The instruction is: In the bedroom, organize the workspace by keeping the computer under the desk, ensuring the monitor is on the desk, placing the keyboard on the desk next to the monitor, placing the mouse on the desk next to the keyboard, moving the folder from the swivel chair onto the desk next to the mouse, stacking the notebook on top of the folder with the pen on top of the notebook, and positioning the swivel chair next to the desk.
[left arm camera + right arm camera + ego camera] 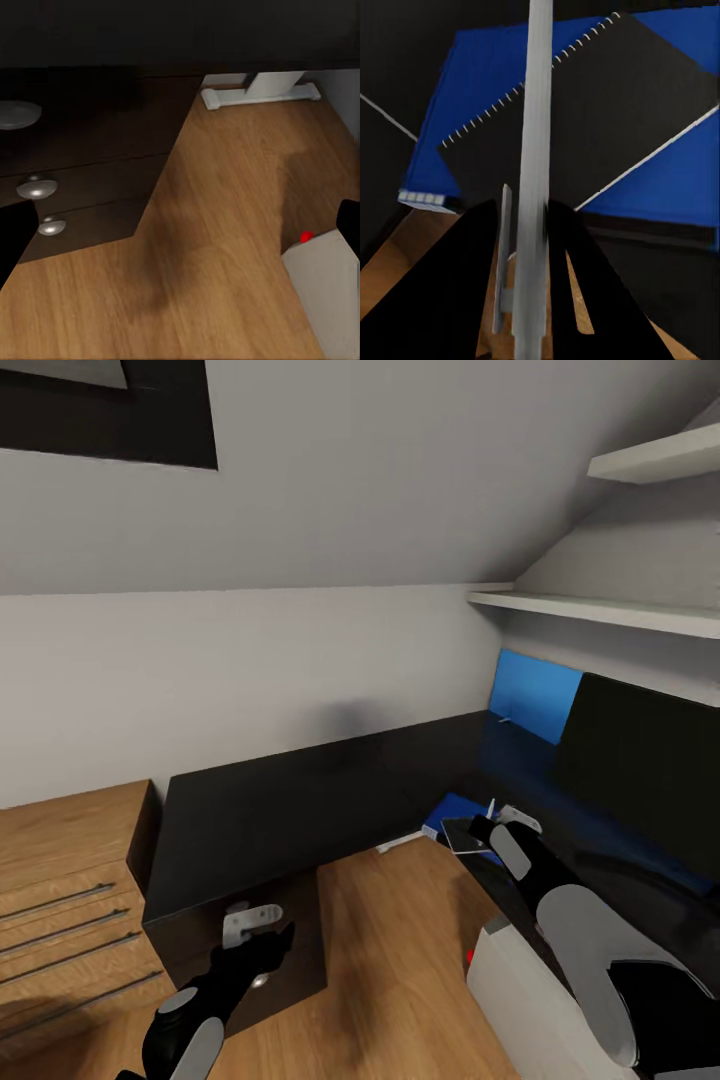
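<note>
The blue folder (pixel 447 810) lies on the black desk (pixel 300 810) near its inner corner. The dark spiral-bound notebook (pixel 592 112) rests askew on top of the folder (pixel 472 97). My right gripper (pixel 497 822) hovers just over them, shut on the thin pale pen (pixel 536 172), which runs along its dark fingers (pixel 457 292). I cannot tell if the pen touches the notebook. A wide black monitor (pixel 640 770) stands on the desk's right wing. My left gripper (pixel 252 922) hangs open and empty in front of the desk's drawer unit (pixel 82 172).
A wooden chest of drawers (pixel 70 900) stands left of the desk. A white box with a red light (pixel 530 1000) sits on the wood floor at lower right. White shelves (pixel 600 610) hang above the monitor. The desk's white foot (pixel 259 90) is nearby.
</note>
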Controlling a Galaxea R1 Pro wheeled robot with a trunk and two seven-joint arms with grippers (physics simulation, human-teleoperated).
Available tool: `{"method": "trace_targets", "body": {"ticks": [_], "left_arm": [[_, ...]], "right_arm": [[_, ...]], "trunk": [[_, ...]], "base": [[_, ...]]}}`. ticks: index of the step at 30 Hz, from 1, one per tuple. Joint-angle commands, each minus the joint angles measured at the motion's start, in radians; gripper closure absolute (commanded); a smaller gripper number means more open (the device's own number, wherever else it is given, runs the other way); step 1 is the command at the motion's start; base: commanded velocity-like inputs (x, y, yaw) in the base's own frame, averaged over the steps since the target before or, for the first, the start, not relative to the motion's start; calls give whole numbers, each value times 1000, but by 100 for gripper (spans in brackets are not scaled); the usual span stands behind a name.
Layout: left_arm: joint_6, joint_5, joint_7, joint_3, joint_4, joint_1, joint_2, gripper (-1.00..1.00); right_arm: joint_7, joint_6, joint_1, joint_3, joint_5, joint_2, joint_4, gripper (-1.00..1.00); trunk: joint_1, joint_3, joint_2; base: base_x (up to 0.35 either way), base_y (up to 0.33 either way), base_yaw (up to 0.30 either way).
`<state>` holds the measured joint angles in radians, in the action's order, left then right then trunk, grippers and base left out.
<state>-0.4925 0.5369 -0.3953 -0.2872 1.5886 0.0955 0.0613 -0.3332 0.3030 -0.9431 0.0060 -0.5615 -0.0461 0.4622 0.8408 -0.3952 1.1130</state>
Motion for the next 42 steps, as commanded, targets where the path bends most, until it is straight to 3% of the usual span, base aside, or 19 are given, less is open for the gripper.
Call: {"method": "trace_targets", "body": {"ticks": [1,3,8,26,32,34,37,42], "left_arm": [[-1,11,-10,-4,5,0,2,-100],[-1,11,-10,-8,9,0,3,-100],[-1,11,-10,-19,23,-3,3,-100],[-1,13,-11,-23,27,-3,4,-100],[-2,16,-11,-23,27,-3,2,-100],[-2,17,-11,-23,28,-3,2,-100],[-1,18,-12,-22,28,-3,1,-100],[-1,18,-13,-21,28,-3,1,-100]], "right_arm": [[-6,2,0,22,28,2,2,100],[-8,-7,0,56,85,3,0,100],[-9,-11,0,86,154,7,-8,100],[1,-15,0,93,173,5,-11,100],[-6,10,-2,92,176,0,-87,100],[-8,47,-3,92,192,-1,-96,100],[-9,92,-3,91,264,2,-103,100],[-9,98,-3,91,281,3,-105,100]], "trunk": [[0,-1,1],[0,-1,1],[0,-1,1],[0,-1,1],[0,-1,1],[0,-1,1],[0,-1,1],[0,-1,1]], "base": [[0,0,-21],[0,0,-11],[5,0,-4],[265,0,0],[33,0,0],[5,0,0],[1,0,0],[0,0,0]]}}
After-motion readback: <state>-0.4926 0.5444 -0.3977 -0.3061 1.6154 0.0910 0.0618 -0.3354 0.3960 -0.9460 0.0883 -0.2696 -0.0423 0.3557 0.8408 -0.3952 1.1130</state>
